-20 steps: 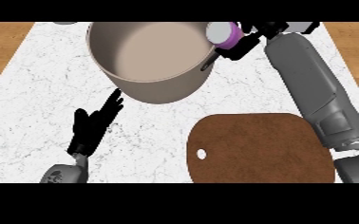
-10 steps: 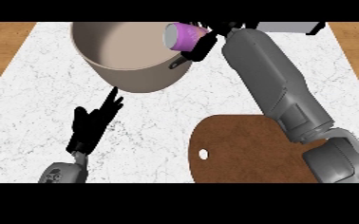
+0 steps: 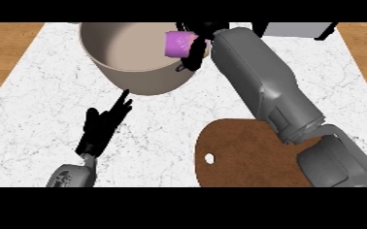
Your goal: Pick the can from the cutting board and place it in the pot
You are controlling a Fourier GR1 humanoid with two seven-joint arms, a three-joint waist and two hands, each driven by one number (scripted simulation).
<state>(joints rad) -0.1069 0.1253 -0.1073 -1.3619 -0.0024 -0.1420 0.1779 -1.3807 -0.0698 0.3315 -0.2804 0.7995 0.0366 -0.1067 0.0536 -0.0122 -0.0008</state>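
A purple can (image 3: 180,44) hangs over the right rim of the tan pot (image 3: 136,73), tilted, with my right hand (image 3: 199,34) curled round it from the right. Most of that hand is hidden behind the can and my grey forearm. The pot stands at the back of the white marble counter, and its inside shows nothing in it. The round brown cutting board (image 3: 251,155) lies bare at the front right, partly under my right arm. My left hand (image 3: 104,123) rests open at the front left, fingers pointing up toward the pot.
A grey appliance (image 3: 294,29) sits at the back right edge. Wooden floor (image 3: 18,43) shows beyond the counter's left and right sides. The pot's black handle (image 3: 185,67) sticks out just under the can.
My right arm has swung left, carrying the can from beside the pot's right edge to over its rim. The view has shifted a little. The left hand has stayed put.
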